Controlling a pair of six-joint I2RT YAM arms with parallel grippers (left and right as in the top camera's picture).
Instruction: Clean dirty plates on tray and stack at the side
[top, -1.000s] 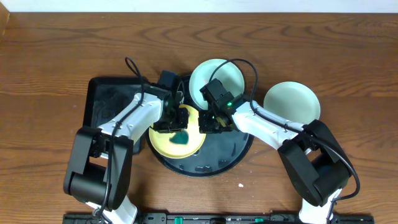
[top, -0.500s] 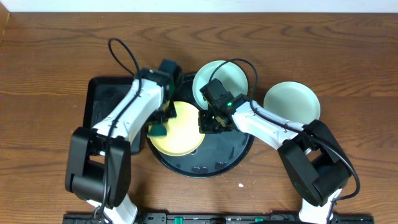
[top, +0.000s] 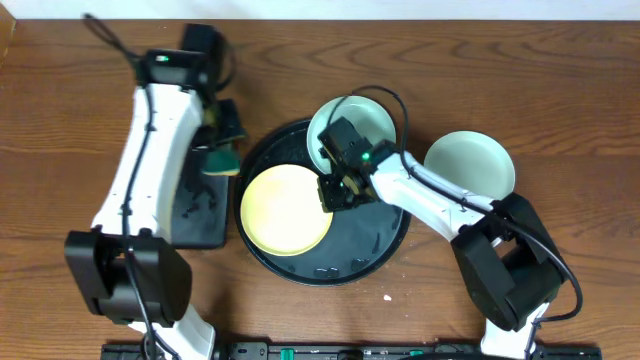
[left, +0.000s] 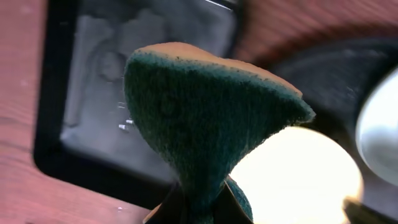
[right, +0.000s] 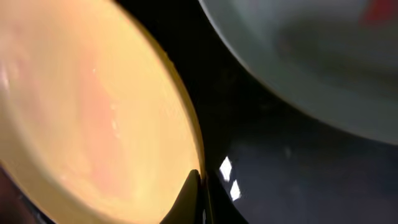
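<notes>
The pale yellow plate (top: 283, 210) lies on the left half of the round black tray (top: 375, 245). My right gripper (top: 333, 191) is shut on the yellow plate's right rim; the right wrist view shows this plate (right: 93, 112) with the thin fingers (right: 198, 200) pinching its edge. One mint plate (top: 352, 122) sits at the tray's back edge and also shows in the right wrist view (right: 311, 56). The other mint plate (top: 470, 165) lies on the table to the right. My left gripper (top: 222, 148) is shut on the green sponge (left: 205, 124), held above the rectangular tray's right edge.
A rectangular black tray (top: 190, 215) lies left of the round tray, with wet smears in it (left: 124, 81). A small white crumb (top: 388, 296) lies on the wooden table in front of the round tray.
My left arm has lifted the sponge off the yellow plate and swung it back and left over the rectangular tray. My right gripper stays on the plate's rim.
</notes>
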